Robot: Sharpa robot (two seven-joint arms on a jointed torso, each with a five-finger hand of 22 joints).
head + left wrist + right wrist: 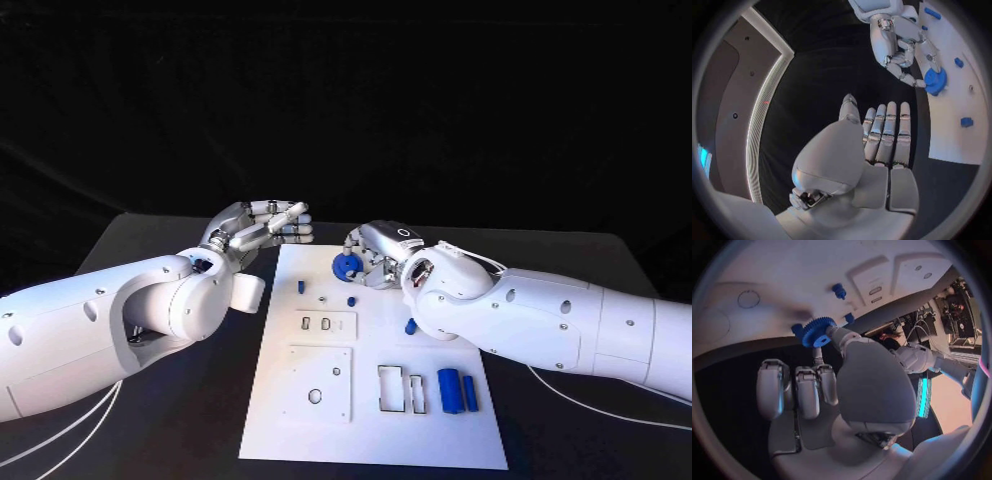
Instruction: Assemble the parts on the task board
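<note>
A blue gear [348,265] is above the far end of the task board [378,440], right at the fingertips of the right hand [381,252], which pinches it between thumb and a finger; the right wrist view shows the gear [819,331] held above the board's white surface. Just nearer on the board stand two small blue pegs [302,286], and two blue cylinders [459,390] lie beside a slotted frame at the near end. The board rests on the black table [159,240], with dark drapes behind. The left hand [264,228] hovers over the table just off the board's far left corner, its fingers straight, pressed side by side, holding nothing.
</note>
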